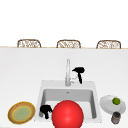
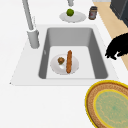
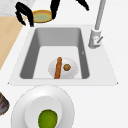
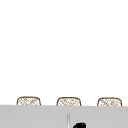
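Front view: the left hand (image 1: 46, 110) hangs at seven o'clock over the sink (image 1: 40, 100) rim, fingers curled down on nothing, beside a red ball (image 1: 67, 114). The right hand (image 1: 79, 72) hovers just right of the faucet (image 1: 67, 72), fingers drooping loosely, near its lever.

Left side view: a white plate (image 2: 56, 67) lies in the basin bearing a sausage (image 2: 69, 61) and a small round piece of food (image 2: 61, 60), kept together there.

Right side view: a lime (image 3: 47, 119) sits on a plate (image 3: 20, 107) at six o'clock.
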Action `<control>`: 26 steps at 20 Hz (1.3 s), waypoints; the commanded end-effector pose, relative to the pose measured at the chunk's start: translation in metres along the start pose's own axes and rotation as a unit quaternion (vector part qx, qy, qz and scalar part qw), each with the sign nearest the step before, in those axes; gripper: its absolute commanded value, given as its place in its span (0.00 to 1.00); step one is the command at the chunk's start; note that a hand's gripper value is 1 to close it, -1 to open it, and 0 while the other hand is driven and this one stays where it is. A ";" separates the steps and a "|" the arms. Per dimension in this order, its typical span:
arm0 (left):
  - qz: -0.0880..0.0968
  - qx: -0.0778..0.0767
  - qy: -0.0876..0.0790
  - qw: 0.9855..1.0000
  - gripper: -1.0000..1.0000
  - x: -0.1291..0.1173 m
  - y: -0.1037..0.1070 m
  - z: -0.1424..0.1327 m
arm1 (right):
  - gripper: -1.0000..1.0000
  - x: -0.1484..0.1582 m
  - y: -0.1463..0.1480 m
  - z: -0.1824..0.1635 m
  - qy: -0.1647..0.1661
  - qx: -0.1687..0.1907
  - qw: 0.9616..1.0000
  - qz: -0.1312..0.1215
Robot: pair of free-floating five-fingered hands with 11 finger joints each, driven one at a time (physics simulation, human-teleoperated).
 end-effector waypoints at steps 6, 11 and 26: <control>0.000 0.000 0.000 1.000 0.50 0.000 0.000 0.000 | 0.00 -0.018 -0.007 -0.054 0.006 0.087 0.996 -0.014; 0.000 0.000 0.000 1.000 0.50 0.000 0.000 0.000 | 0.00 -0.029 0.001 -0.096 0.011 0.125 0.992 -0.018; 0.000 0.000 0.000 1.000 0.50 0.000 0.000 0.000 | 0.00 -0.077 0.022 -0.225 0.025 0.173 0.984 -0.015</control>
